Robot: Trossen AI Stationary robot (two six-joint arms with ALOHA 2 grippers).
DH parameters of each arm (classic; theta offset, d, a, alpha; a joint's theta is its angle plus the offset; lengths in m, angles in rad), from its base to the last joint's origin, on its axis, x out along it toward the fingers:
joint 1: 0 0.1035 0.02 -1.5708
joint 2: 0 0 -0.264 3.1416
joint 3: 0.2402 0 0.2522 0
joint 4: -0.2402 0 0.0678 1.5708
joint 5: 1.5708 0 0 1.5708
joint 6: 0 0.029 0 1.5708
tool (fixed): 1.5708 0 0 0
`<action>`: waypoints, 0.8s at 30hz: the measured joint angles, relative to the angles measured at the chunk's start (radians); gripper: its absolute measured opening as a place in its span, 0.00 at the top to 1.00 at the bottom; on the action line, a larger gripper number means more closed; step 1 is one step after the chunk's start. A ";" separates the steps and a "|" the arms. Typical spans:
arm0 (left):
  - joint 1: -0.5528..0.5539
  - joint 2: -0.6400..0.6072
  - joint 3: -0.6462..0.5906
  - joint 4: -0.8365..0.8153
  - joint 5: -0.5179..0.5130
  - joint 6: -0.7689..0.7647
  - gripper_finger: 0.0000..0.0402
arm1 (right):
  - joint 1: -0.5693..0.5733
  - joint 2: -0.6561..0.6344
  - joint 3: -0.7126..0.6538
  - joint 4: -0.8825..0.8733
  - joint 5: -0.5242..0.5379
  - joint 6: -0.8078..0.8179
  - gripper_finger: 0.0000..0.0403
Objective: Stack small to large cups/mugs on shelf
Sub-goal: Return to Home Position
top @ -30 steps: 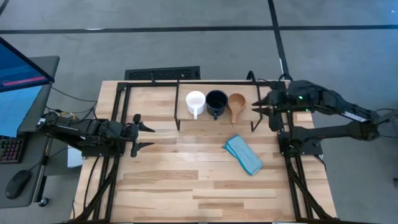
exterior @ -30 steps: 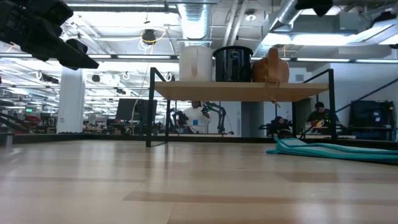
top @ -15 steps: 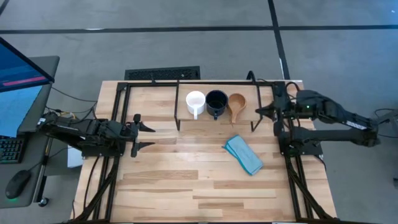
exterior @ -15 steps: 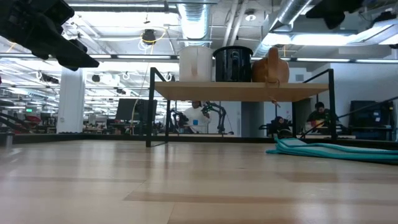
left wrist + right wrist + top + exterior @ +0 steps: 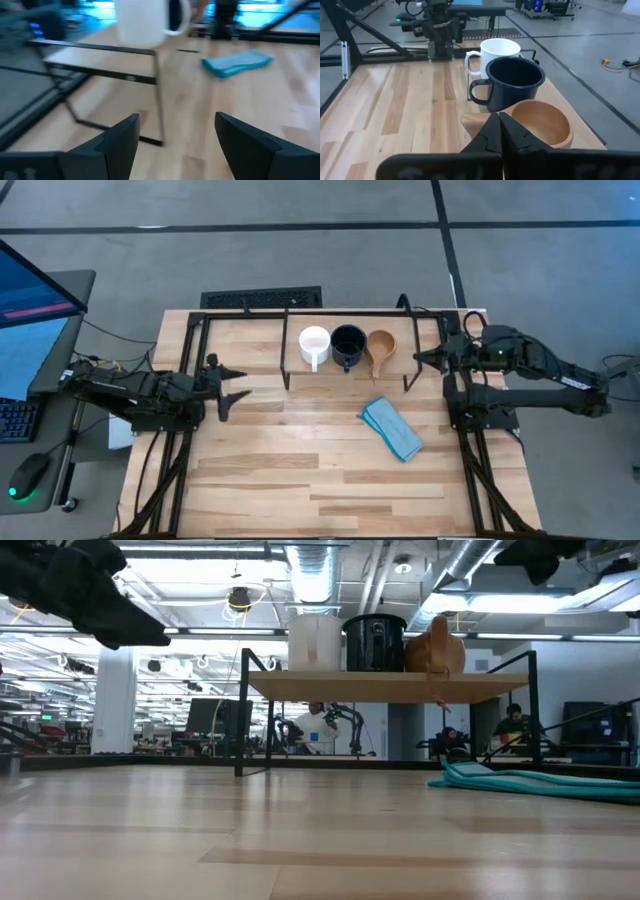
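High view: the shelf [image 5: 286, 365] stands at the upper centre of the bench [image 5: 300, 480]. On it the white mug [image 5: 314, 343], black mug [image 5: 349, 343] and brown mug [image 5: 381, 343] stand in a row from left to right. A blue cloth [image 5: 392, 428] lies to their lower right. The left pincer [image 5: 238, 382] is spread at middle left. The right pincer [image 5: 420, 358], pressed together, is just right of the shelf.

Low view: all three mugs stand on the shelf's board at upper centre.

Left wrist view: the fingers [image 5: 120, 145] are apart, with the white mug ahead.

Right wrist view: the fingertips are together near the brown mug.
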 joint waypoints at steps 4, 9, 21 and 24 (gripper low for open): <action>0.000 0.000 0.000 0.012 -0.083 -0.008 0.47 | 0.000 0.000 0.000 0.005 0.010 -0.014 0.99; 0.000 0.000 0.000 0.071 -0.093 0.037 0.70 | 0.000 0.000 0.000 0.040 0.010 -0.019 0.96; 0.129 0.000 0.000 0.155 -0.092 0.177 0.97 | -0.001 -0.036 -0.048 0.138 0.064 -0.116 0.98; 0.190 0.000 0.000 0.155 -0.061 0.189 0.98 | -0.015 -0.075 -0.115 0.192 0.092 -0.152 0.99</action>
